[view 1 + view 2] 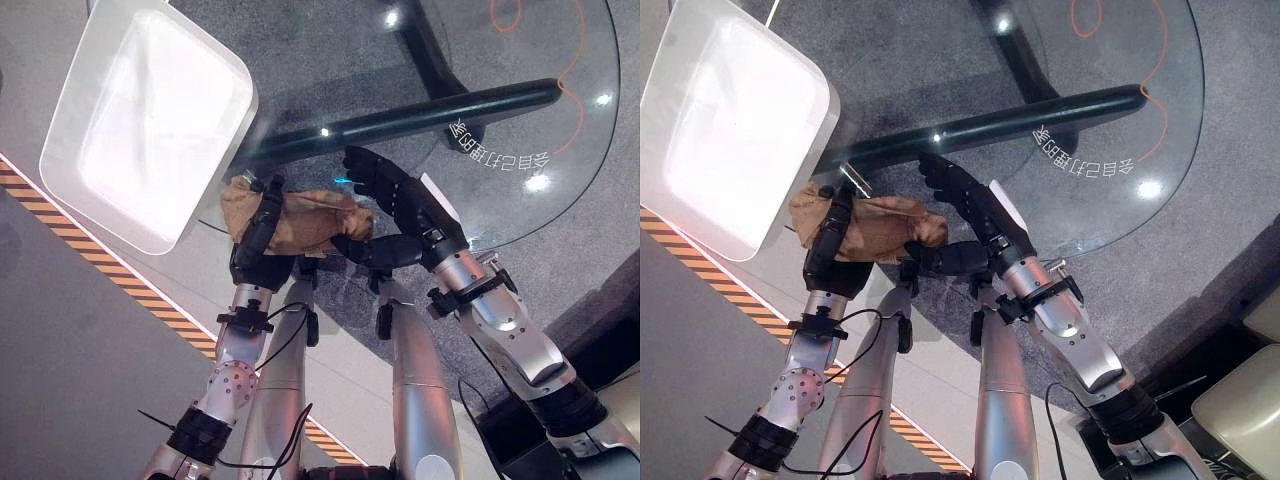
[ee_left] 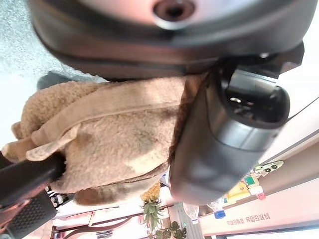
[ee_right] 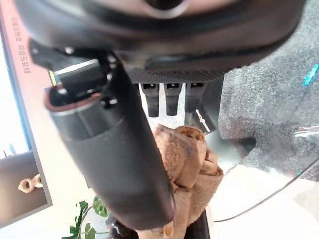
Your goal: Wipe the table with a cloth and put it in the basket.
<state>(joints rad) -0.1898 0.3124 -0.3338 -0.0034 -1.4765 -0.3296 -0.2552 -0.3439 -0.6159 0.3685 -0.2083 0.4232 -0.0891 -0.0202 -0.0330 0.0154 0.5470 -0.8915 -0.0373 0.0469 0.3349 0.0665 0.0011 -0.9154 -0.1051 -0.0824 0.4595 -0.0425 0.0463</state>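
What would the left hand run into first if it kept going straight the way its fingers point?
Probably the glass table top: the left hand, curled on the brown cloth, points forward past the white basket's right side, though depth is unclear.

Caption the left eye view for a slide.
Left hand grips a tan cloth at the glass table's edge, right hand alongside, white basket nearby.

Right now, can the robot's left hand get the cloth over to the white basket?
Probably yes. The left hand is curled round the brown cloth at the glass table's edge, and the white basket sits right beside it with its top open; nothing stands between.
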